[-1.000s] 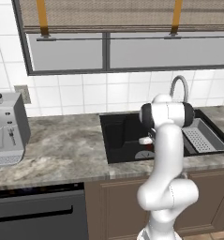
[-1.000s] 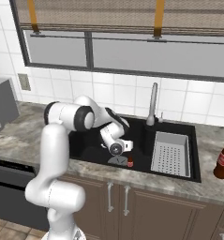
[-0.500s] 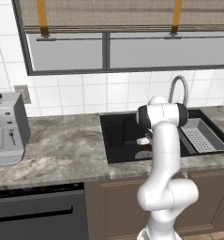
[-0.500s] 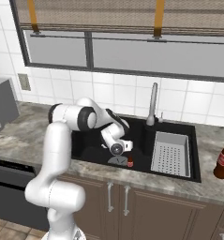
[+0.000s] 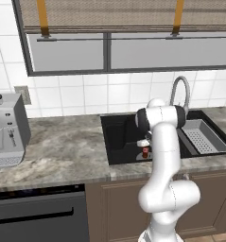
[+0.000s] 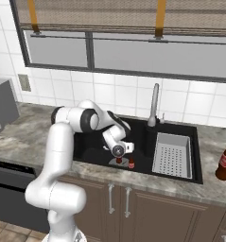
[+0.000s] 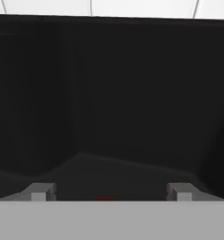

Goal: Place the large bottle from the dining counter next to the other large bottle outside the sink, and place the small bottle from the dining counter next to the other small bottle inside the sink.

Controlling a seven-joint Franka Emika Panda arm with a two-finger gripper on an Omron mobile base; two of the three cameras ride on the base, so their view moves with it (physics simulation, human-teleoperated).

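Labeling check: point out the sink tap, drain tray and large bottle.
tap (image 6: pixel 154 101), right base view, upright stem.
drain tray (image 6: pixel 171 154), right base view, perforated floor.
large bottle (image 6: pixel 225 163), right base view, red label.

A grey coffee machine stands at nine o'clock on the marbled wall counter, against the white tiled wall. A wall socket sits in the tiles just above and right of it. At twelve o'clock runs a wide window with a woven blind drawn partway down, carried on two orange straps. At seven o'clock, under the counter, is a dark dishwasher front with a bar handle; brown cabinet doors with metal handles lie beside it.
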